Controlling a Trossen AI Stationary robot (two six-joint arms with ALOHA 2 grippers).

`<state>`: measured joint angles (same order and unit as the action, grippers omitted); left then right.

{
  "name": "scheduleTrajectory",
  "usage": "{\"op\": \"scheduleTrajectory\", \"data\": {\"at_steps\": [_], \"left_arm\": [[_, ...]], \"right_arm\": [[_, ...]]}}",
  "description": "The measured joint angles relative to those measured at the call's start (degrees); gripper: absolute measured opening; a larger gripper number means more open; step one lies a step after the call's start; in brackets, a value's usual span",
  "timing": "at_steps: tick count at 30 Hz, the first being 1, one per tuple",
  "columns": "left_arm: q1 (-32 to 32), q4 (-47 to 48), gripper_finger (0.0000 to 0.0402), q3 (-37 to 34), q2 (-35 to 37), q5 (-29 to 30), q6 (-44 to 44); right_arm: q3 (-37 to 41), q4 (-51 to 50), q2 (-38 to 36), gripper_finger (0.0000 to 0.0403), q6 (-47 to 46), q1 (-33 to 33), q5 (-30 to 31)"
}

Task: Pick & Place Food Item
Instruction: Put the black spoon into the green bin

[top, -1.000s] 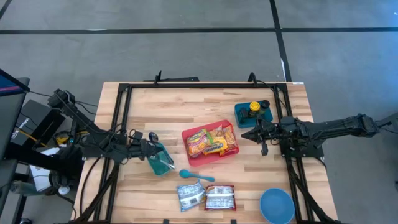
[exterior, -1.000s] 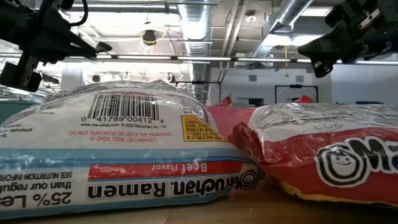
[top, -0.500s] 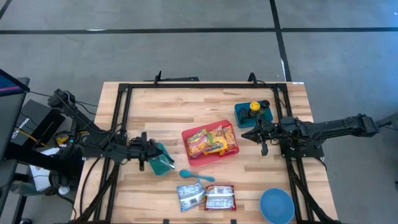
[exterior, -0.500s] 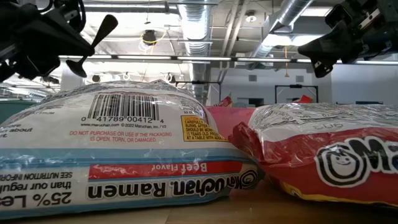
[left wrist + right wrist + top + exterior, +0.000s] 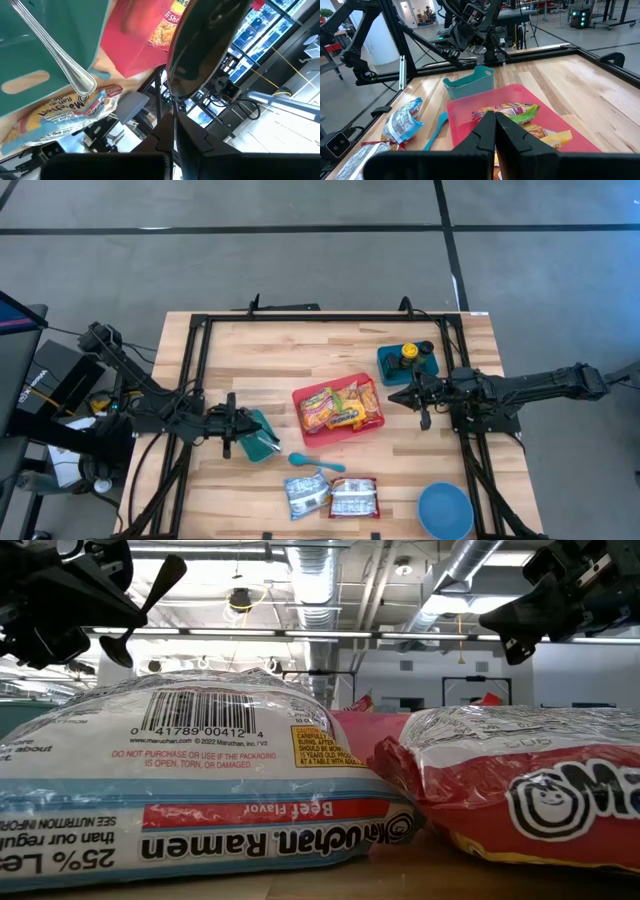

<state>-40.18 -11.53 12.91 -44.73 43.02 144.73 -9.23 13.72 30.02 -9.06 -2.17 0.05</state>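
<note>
A red tray (image 5: 338,410) with snack packets lies mid-table. Two ramen packets, one blue-striped (image 5: 307,494) and one red (image 5: 353,498), lie flat near the front edge and fill the low view (image 5: 200,780). A teal bin (image 5: 260,436) holds a metal utensil (image 5: 60,55). My left gripper (image 5: 228,425) is shut on a spoon over the bin's left edge, the spoon showing in the low view (image 5: 140,610). My right gripper (image 5: 408,398) is shut and empty, above the table right of the red tray; it also shows in the right wrist view (image 5: 495,127).
A blue plastic spoon (image 5: 315,463) lies between the bin and the ramen packets. A blue bowl (image 5: 445,510) stands at the front right. A dark teal tray (image 5: 408,361) with a yellow-capped item sits at the back right. Black frame rails run along both table sides.
My left gripper has turned about its own axis. The bin and utensil stay where they were.
</note>
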Motion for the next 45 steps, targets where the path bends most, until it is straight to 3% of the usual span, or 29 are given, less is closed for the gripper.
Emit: {"op": "scheduleTrajectory", "data": {"at_steps": [7, 12, 16, 22, 28, 37, 45], "left_arm": [[0.0, 0.0, 0.0, 0.0, 0.3, -0.5, 0.2], [0.0, -0.2, 0.0, 0.0, 0.3, -0.6, 6.9], [-0.1, 0.0, 0.0, 0.0, 0.7, -0.9, 7.0], [-4.1, 3.6, 0.0, -0.1, 0.6, 3.9, 13.2], [-8.6, 3.9, 0.0, -0.1, -1.4, 12.2, 13.4], [-14.2, 0.6, 0.0, -0.1, -12.0, 19.7, 20.9], [-14.9, -5.9, 0.0, 0.0, -18.9, 23.2, 23.3]], "right_arm": [[0.0, 0.0, 0.0, 0.0001, 0.0, 0.0, 0.0], [0.0, 0.0, 0.0, 0.0001, 0.0, 0.0, 0.0], [0.0, 0.0, 0.0, 0.0001, 0.0, 0.0, 0.0], [0.0, 0.0, 0.0, 0.0001, 0.0, 0.0, 0.0], [0.0, 0.0, 0.0, 0.0001, 0.0, 0.0, 0.0], [0.0, 0.0, 0.0, 0.0001, 0.0, 0.0, 0.0], [0.0, 0.0, 0.0, 0.0001, 0.0, 0.0, 0.0]]}}
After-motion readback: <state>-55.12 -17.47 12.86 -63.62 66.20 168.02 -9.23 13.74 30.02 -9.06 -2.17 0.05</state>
